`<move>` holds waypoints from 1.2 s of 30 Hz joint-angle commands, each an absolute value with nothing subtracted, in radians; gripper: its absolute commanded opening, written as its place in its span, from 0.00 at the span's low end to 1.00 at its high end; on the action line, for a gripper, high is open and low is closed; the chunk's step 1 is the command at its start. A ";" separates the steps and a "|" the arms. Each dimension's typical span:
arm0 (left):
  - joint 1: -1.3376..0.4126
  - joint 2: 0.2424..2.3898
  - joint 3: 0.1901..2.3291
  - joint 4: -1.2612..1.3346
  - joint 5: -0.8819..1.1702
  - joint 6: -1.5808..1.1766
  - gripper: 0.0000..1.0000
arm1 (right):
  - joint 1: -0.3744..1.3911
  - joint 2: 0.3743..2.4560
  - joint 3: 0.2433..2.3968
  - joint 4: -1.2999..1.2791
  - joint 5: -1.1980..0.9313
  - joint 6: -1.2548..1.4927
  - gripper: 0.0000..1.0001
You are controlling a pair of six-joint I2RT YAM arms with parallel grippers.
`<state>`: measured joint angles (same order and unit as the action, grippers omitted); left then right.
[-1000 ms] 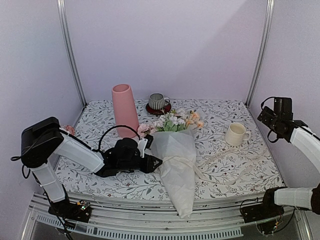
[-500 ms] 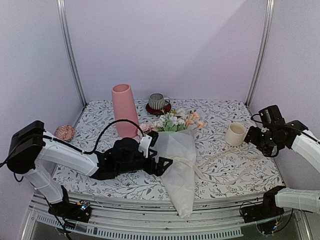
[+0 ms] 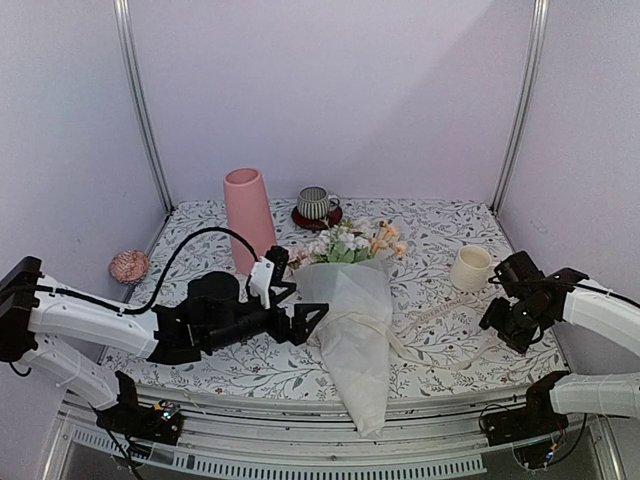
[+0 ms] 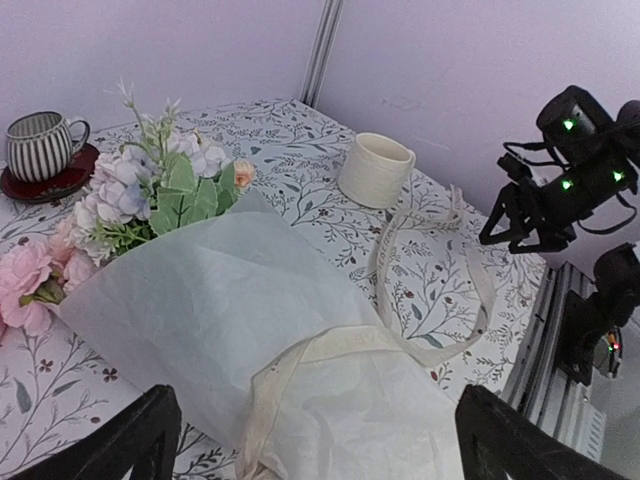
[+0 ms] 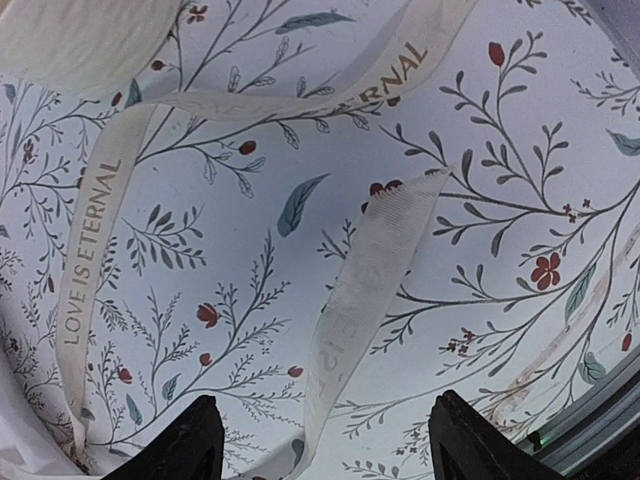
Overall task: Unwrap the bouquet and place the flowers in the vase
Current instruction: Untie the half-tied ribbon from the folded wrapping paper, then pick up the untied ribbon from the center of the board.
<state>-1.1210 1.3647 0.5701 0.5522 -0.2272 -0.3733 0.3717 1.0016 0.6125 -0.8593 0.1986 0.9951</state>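
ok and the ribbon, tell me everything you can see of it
The ribbon is a flat woven cream band printed with LOVE IS ETERNAL in tan capitals. It looks untied, with no bow showing. One stretch crosses the wrapping paper cone, and long loose tails loop flat over the floral tablecloth to the cone's right, running near the cream mug. The right tool hangs over the tails, open, gripping nothing.
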 commanded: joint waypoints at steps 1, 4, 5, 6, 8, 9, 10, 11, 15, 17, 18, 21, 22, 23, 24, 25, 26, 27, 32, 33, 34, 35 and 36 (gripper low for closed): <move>-1.127 1.309 0.541 0.533 -0.272 -0.345 0.98 | 0.379 1.028 0.555 -0.782 0.183 1.048 0.72; -1.126 1.290 0.528 0.532 -0.280 -0.342 0.98 | 0.380 1.039 0.509 -0.726 0.145 1.068 0.72; -1.127 1.289 0.526 0.532 -0.281 -0.341 0.98 | 0.381 1.042 0.499 -0.715 0.138 1.074 0.72; -1.126 1.289 0.526 0.532 -0.282 -0.341 0.98 | 0.380 1.045 0.490 -0.706 0.136 1.084 0.72; -1.126 1.290 0.527 0.532 -0.282 -0.342 0.98 | 0.382 1.055 0.480 -0.694 0.136 1.090 0.72; -1.127 1.291 0.526 0.532 -0.282 -0.343 0.98 | 0.382 1.062 0.476 -0.692 0.139 1.093 0.72; -1.127 1.293 0.526 0.532 -0.282 -0.343 0.98 | 0.382 1.072 0.470 -0.687 0.140 1.096 0.72; -1.126 1.296 0.526 0.533 -0.282 -0.343 0.98 | 0.382 1.080 0.465 -0.679 0.140 1.097 0.72; -1.126 1.304 0.528 0.535 -0.281 -0.345 0.98 | 0.385 1.104 0.443 -0.644 0.129 1.099 0.69; -1.126 1.306 0.530 0.535 -0.279 -0.344 0.98 | 0.389 1.114 0.440 -0.631 0.126 1.100 0.66; -1.127 1.307 0.532 0.534 -0.279 -0.345 0.98 | 0.390 1.118 0.442 -0.629 0.128 1.100 0.65; -1.127 1.308 0.534 0.532 -0.279 -0.343 0.98 | 0.393 1.130 0.446 -0.626 0.132 1.100 0.64; -1.127 1.309 0.535 0.532 -0.279 -0.343 0.98 | 0.393 1.132 0.448 -0.624 0.133 1.100 0.63; -1.127 1.311 0.535 0.532 -0.279 -0.345 0.98 | 0.394 1.135 0.450 -0.620 0.133 1.101 0.62; -1.127 1.311 0.537 0.532 -0.279 -0.345 0.98 | 0.394 1.138 0.453 -0.614 0.133 1.100 0.61; -1.127 1.314 0.539 0.532 -0.278 -0.345 0.97 | 0.395 1.144 0.457 -0.610 0.133 1.100 0.59; -1.127 1.316 0.540 0.532 -0.277 -0.345 0.98 | 0.394 1.150 0.460 -0.607 0.133 1.100 0.56; -1.127 1.317 0.542 0.530 -0.276 -0.344 0.98 | 0.394 1.159 0.464 -0.600 0.131 1.098 0.54; -1.126 1.314 0.548 0.514 -0.280 -0.340 0.97 | 0.405 1.221 0.492 -0.589 0.129 1.084 0.48; -1.126 1.313 0.548 0.513 -0.282 -0.340 0.97 | 0.407 1.234 0.498 -0.587 0.130 1.078 0.44; -1.126 1.310 0.547 0.511 -0.283 -0.341 0.97 | 0.410 1.244 0.503 -0.584 0.130 1.073 0.38; -1.126 1.309 0.546 0.510 -0.283 -0.338 0.97 | 0.411 1.254 0.508 -0.583 0.130 1.066 0.35; -1.126 1.308 0.547 0.507 -0.283 -0.336 0.97 | 0.410 1.259 0.515 -0.584 0.130 1.064 0.31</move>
